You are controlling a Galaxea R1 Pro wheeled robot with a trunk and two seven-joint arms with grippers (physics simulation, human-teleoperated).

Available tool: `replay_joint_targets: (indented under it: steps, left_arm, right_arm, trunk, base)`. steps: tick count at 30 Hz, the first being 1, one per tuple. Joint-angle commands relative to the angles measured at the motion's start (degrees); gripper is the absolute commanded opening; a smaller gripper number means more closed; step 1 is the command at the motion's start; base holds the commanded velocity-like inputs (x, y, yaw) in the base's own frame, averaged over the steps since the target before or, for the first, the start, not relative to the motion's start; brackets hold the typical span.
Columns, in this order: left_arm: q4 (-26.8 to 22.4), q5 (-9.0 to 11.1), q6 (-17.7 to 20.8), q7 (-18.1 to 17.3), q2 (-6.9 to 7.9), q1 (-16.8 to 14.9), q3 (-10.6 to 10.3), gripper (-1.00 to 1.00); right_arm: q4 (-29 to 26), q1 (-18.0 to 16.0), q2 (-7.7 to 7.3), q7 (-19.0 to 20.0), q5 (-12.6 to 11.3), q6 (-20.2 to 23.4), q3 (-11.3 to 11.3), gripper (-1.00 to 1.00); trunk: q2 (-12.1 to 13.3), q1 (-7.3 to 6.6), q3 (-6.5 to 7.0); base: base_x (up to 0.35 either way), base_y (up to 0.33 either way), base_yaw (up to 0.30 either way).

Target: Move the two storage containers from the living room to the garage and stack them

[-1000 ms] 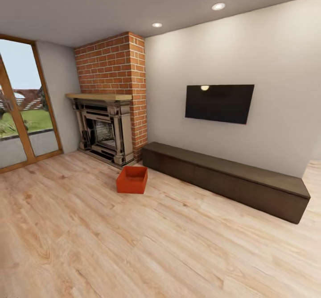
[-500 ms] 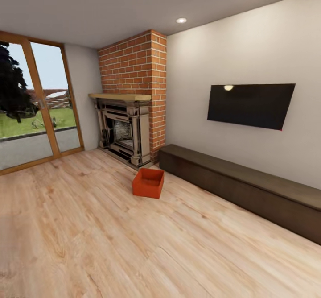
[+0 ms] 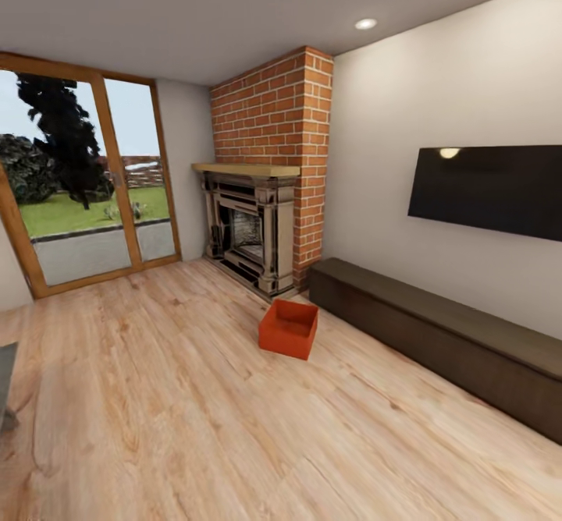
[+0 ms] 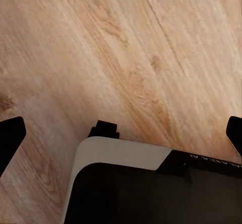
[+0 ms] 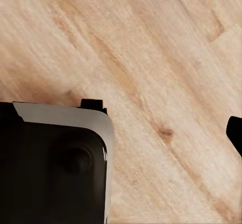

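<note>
View has swung left (camera moved); storage container (image 3: 289,328) unmoved by fireplace (image 3: 251,236).

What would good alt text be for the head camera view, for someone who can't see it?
An orange-red storage container sits on the light wood-plank floor of a living room, just in front of a red-brick fireplace and beside the end of a long low dark bench. A black wall screen hangs above the bench, and a glass door shows grass and trees outside.
</note>
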Motion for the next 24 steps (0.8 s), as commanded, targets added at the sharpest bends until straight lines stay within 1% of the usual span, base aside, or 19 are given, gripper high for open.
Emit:
replay_joint_targets:
  steps: [1, 7, 9, 17, 24]
  left_arm:
    - [0.05, 0.43, -0.17, 0.15, -0.03, -0.05, -0.42, 1.00]
    - [0.05, 0.43, -0.17, 0.15, -0.03, -0.05, -0.42, 1.00]
    - [0.05, 0.43, -0.18, 0.13, -0.05, -0.05, -0.42, 1.00]
    - [0.05, 0.43, -0.18, 0.14, -0.08, -0.05, -0.42, 1.00]
    - [0.05, 0.43, -0.15, 0.16, -0.08, -0.05, -0.42, 1.00]
  right_arm:
    - [0.15, -0.05, 0.02, -0.04, -0.42, -0.28, 0.49, 1.00]
    - [0.15, -0.05, 0.02, -0.04, -0.42, -0.28, 0.49, 1.00]
    - [0.17, -0.05, 0.02, 0.06, -0.42, -0.26, 0.46, 1.00]
    - [0.14, -0.05, 0.02, 0.31, -0.49, -0.11, 0.17, 1.00]
    - [0.18, -0.05, 0.02, 0.40, -0.50, -0.10, 0.41, 1.00]
  trunk:
    - [-0.04, 0.04, -0.07]
    - [-0.04, 0.04, -0.07]
    - [-0.04, 0.04, -0.07]
    - [-0.04, 0.04, -0.07]
    - [-0.04, 0.04, -0.07]
  base:
    - [0.322, 0.000, 0.267]
    - [0.322, 0.000, 0.264]
    - [0.322, 0.000, 0.142]
    - [0.322, 0.000, 0.026]
    - [0.322, 0.000, 0.001]
